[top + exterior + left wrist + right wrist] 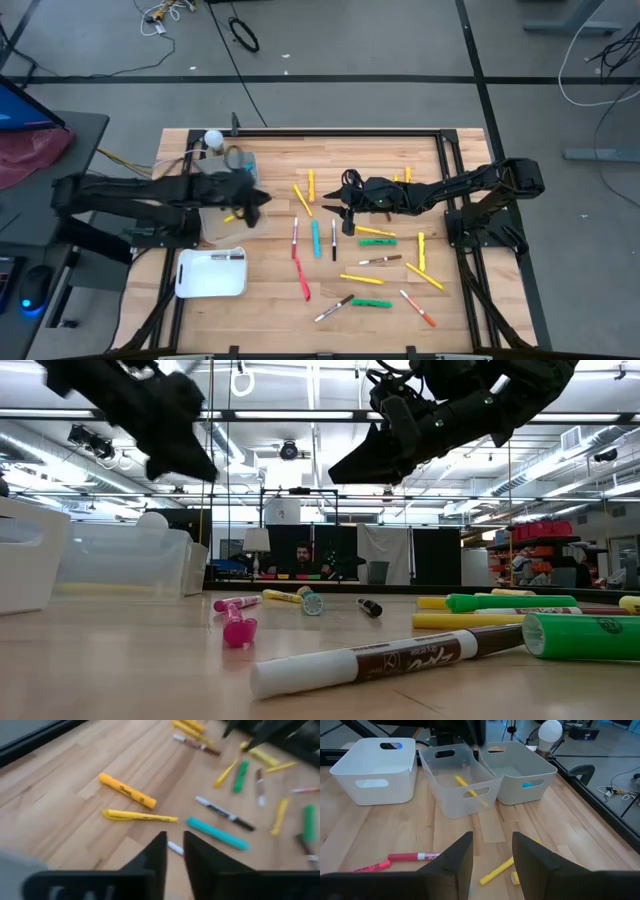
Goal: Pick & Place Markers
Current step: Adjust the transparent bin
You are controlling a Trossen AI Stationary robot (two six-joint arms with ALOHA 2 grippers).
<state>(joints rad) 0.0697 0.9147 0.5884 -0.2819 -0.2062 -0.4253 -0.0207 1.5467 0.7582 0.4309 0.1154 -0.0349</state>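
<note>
Bins: three plastic tubs w/ handle cut-outs, side by side at table's left edge, best seen in right wrist view.
White bin [375,767]: opaque; high view shows a brown-and-white marker [227,257] in it.
Clear bin [460,785]: see-through, holds a yellow marker [470,790].
Grey bin [517,772]: frosted, a light blue item [529,784] in it, too small to tell what.
Table [270,300]: pale wood planks, black frame.
Markers: slim pens scattered mid-table & right; yellow, green, red, teal, white w/ dark ends. Low view only: label text on the nearest brown-and-white one [385,657].
Left gripper [173,851]: above table just beside bins, fingers slightly apart, holding nothing; a teal marker [218,833] lies ahead of it.
Right gripper [492,855]: above mid-table, jaws apart, empty; red marker [415,856] & a yellow one [496,870] on wood below.
</note>
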